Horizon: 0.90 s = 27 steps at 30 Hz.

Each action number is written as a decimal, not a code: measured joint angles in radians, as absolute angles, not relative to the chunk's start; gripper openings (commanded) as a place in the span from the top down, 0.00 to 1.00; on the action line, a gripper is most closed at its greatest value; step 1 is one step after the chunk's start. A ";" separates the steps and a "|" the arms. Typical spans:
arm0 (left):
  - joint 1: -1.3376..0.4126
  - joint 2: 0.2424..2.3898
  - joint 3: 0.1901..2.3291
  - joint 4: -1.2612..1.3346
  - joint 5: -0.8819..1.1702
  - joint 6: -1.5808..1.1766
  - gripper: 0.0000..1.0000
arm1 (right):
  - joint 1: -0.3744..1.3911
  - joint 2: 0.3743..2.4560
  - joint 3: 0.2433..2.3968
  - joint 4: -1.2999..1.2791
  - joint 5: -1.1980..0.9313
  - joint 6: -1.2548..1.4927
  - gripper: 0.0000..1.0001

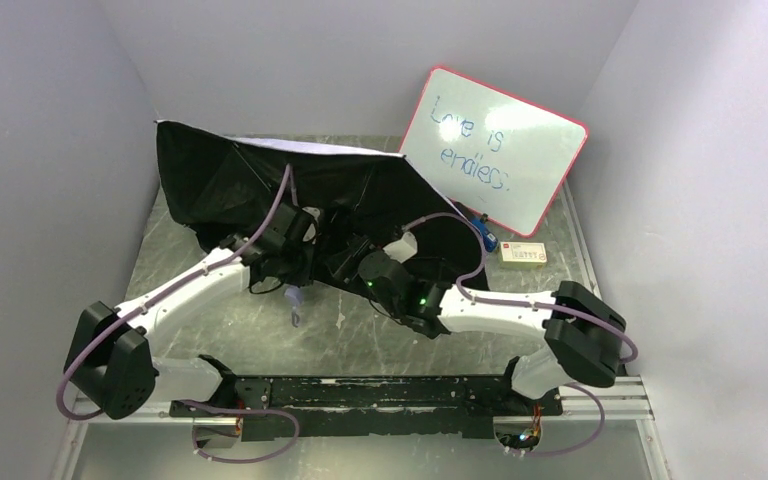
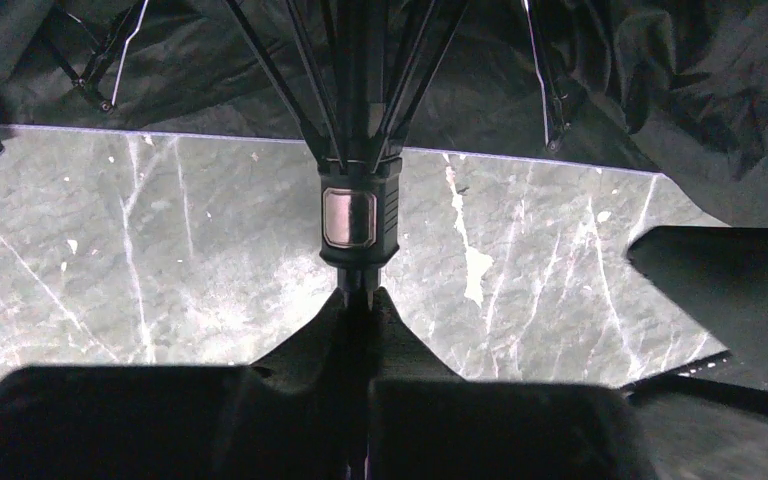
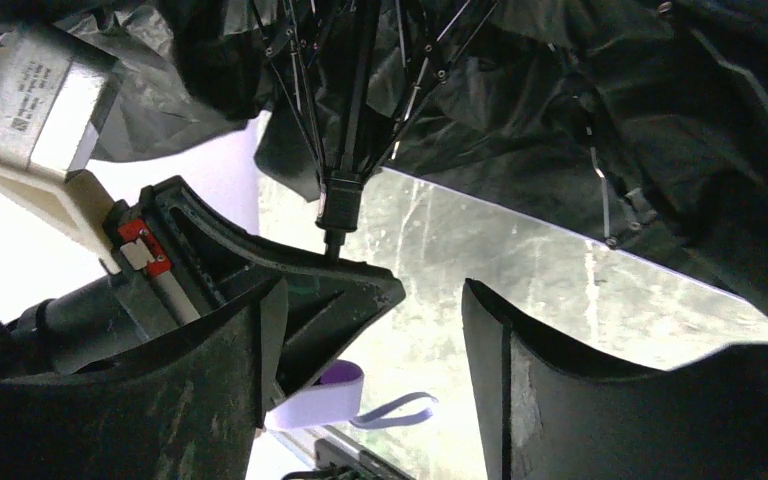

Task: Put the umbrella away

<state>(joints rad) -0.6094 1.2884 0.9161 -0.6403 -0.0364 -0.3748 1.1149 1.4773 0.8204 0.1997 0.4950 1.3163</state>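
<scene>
The umbrella lies open on its side at the back left, black lining toward me, with a lavender edge along the top. My left gripper is shut on its black shaft just below the runner, where the thin ribs meet. My right gripper is open beside the left one. In the right wrist view its fingers stand wide apart, with the pale lilac handle and a strap loop showing between them, untouched. The canopy hangs ahead.
A red-framed whiteboard leans on the back wall at right. A blue item and a small white box lie below it. Grey walls close in left and right. The marbled table shows under the canopy.
</scene>
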 measured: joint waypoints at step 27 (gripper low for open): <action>-0.609 1.351 0.836 -0.521 -0.072 -0.414 0.40 | 1.115 1.041 0.699 0.041 0.601 0.760 0.30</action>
<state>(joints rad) -0.6094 1.3510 0.8364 -0.5209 -0.0715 -0.4145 1.1149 1.0409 0.6991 0.0414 0.6010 0.7605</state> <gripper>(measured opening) 0.568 0.703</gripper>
